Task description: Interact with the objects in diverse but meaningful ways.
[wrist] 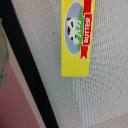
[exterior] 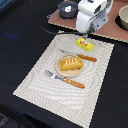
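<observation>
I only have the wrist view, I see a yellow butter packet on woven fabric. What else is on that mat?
Observer: In the exterior view, a plate sits mid-placemat with an orange-brown bread loaf on it.
Operator: Any cutlery nearby?
Observer: Yes. An orange-handled fork and an orange-handled knife lie on opposite sides of the plate.
Operator: Where is the gripper relative to the packet?
Observer: The gripper hangs just above the butter packet, which lies near the placemat's far edge. The jaws are open.
</observation>
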